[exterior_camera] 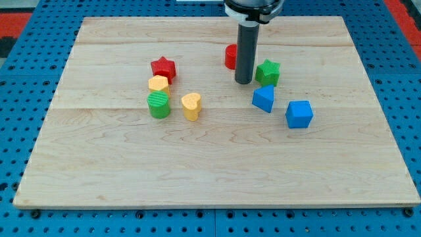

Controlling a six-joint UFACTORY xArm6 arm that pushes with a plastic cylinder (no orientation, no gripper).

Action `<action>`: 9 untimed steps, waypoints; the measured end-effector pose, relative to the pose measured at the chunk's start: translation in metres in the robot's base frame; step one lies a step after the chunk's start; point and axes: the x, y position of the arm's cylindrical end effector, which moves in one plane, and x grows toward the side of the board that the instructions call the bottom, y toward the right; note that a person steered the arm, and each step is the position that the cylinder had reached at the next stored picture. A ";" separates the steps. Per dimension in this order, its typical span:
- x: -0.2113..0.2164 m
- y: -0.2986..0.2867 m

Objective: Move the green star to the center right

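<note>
- Step in hand: approach done, push about to start. My tip (244,82) stands just to the view's left of the green star (268,72), near or touching; contact is not clear.
- Green star: upper middle of the surface (210,171), above the blue blocks (263,99).
- Next move, as I judge: slide toward the view's right, steering clear of the blue blocks.
- Claw: none; a plain rod, holding nothing. A red block (230,56) sits partly hidden behind it.

Lab/test bench: wooden board (217,164) on blue pegboard (20,72), w/ small coloured blocks.
</note>
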 end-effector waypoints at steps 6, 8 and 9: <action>-0.020 0.055; -0.020 0.055; -0.022 0.057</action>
